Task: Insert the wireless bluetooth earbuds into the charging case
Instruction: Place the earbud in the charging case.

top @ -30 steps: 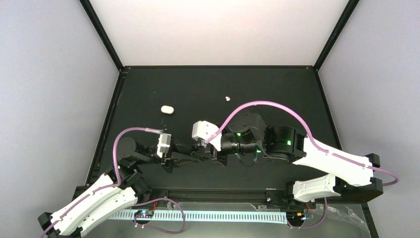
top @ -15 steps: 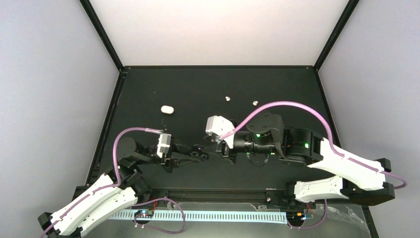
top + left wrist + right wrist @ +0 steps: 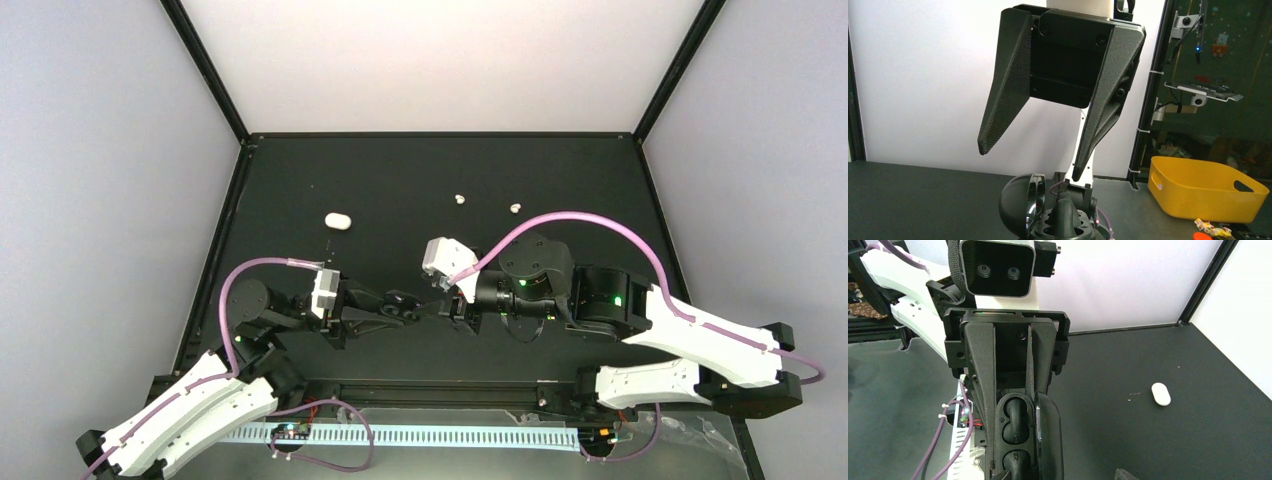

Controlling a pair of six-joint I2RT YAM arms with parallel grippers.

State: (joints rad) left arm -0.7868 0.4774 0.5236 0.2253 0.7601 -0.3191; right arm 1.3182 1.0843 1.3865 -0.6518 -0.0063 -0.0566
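My left gripper (image 3: 392, 306) is shut on the base of a black charging case (image 3: 1020, 437) whose lid (image 3: 1020, 202) stands open. In the right wrist view two black earbuds (image 3: 1014, 421) sit in the case's sockets, one above the other. My right gripper (image 3: 1063, 476) is open just in front of the case, one fingertip beside the lower bud and nothing between the jaws. From the left wrist its fingers (image 3: 1000, 117) hang spread above the case. Two white earbuds (image 3: 459, 199) (image 3: 515, 208) lie loose on the far part of the mat.
A closed white case (image 3: 337, 221) lies on the black mat (image 3: 580, 180) at the far left, also seen as a white case (image 3: 1161, 393) from the right wrist. Black frame posts edge the mat. A yellow bin (image 3: 1205, 187) stands beyond the table.
My right gripper has opened and drawn back to the right, away from the case. A second white earbud, earlier hidden by the cable, now shows. The left gripper still holds the case.
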